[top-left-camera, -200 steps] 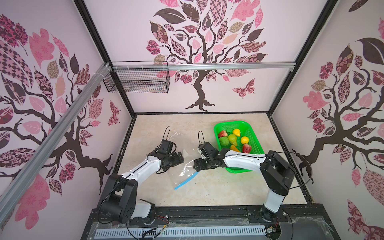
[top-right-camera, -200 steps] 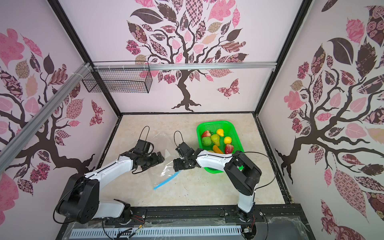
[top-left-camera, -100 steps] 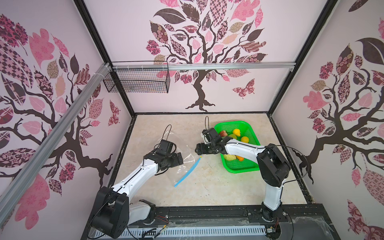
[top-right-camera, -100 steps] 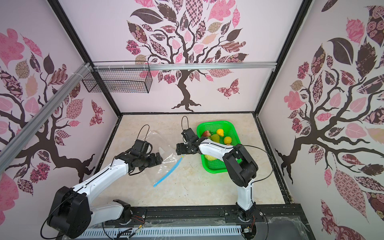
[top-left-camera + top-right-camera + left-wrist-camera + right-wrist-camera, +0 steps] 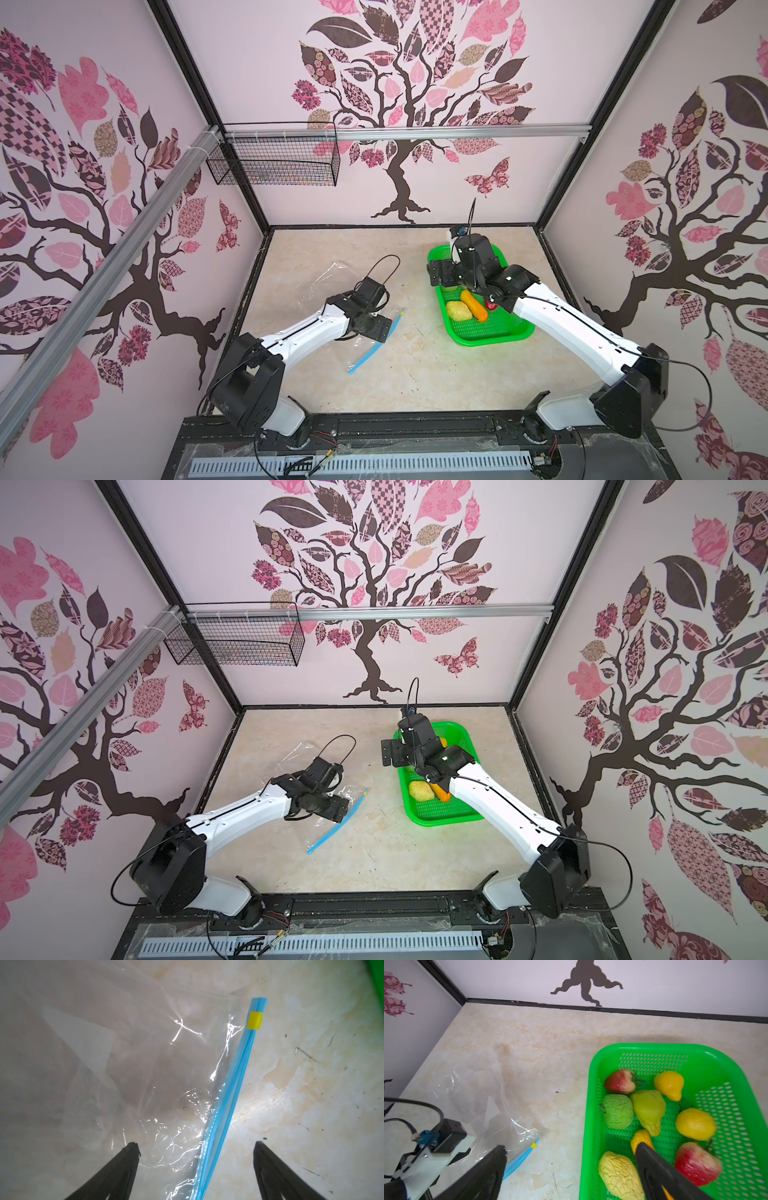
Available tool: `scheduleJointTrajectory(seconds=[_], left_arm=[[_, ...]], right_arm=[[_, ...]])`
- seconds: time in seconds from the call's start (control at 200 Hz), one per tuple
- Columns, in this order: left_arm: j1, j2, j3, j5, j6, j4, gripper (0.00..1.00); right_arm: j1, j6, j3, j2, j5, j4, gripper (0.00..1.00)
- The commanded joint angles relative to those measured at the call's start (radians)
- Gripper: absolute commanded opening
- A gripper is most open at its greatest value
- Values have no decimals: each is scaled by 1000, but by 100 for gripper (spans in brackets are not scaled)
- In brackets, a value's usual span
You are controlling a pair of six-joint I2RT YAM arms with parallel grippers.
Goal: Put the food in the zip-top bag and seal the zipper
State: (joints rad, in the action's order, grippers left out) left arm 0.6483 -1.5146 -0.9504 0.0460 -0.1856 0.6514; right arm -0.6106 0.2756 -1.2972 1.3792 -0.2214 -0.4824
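Left wrist view puts the left gripper (image 5: 195,1144) low over the marbled tabletop (image 5: 311,1088), its two black fingers spread wide, released and gripping nothing. The light-blue zipper (image 5: 228,1093) runs between them and touches neither. One finger stands over the clear film of the zip-top bag (image 5: 124,1053), the other over bare table. A yellow slider tab (image 5: 255,1020) sits close to the strip's far end. In both top views the bag lies flat and crinkled on the left-centre of the table, partly under the left arm's wrist. Its zipper edge is turned toward the green mesh basket (image 5: 490,338), which stands well apart on the right. The right gripper (image 5: 571,1146) is over the basket's left rim, also released and empty. In the right wrist view one of its fingers shows against the clear bag, the other in front of the orange carrot (image 5: 641,1138). All the food lies in the basket: a bumpy yellow piece (image 5: 618,1174) just beside the carrot, a green apple (image 5: 617,1113) touching a green pear (image 5: 649,1111), two yellow lemons (image 5: 669,1084) (image 5: 695,1124), and two red fruits (image 5: 620,1081) (image 5: 697,1163), the nearer one slightly blurred.
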Motion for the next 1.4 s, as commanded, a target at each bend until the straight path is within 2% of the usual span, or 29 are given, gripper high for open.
scheduleJointTrajectory(seconds=[0.0,0.295,0.64,0.965,1.145,1.305,1.395], left_arm=[[24,-52,-52,54,58,-2,84],[29,-206,-126,58,71,-16,79],[31,-247,-102,44,61,-49,78],[31,-276,-116,21,61,-42,27],[31,-271,-117,26,42,-44,0],[7,-255,-120,27,-2,-52,0],[-23,-234,-125,7,-35,-54,0]], right_arm=[[43,-28,38,-54,-77,-95,99],[74,6,174,-139,-60,-114,99],[75,37,218,-140,-41,-103,100],[75,47,235,-132,-3,-90,99],[75,53,261,-137,96,-60,100],[75,93,318,-154,256,15,100],[73,134,359,-152,399,79,100]])
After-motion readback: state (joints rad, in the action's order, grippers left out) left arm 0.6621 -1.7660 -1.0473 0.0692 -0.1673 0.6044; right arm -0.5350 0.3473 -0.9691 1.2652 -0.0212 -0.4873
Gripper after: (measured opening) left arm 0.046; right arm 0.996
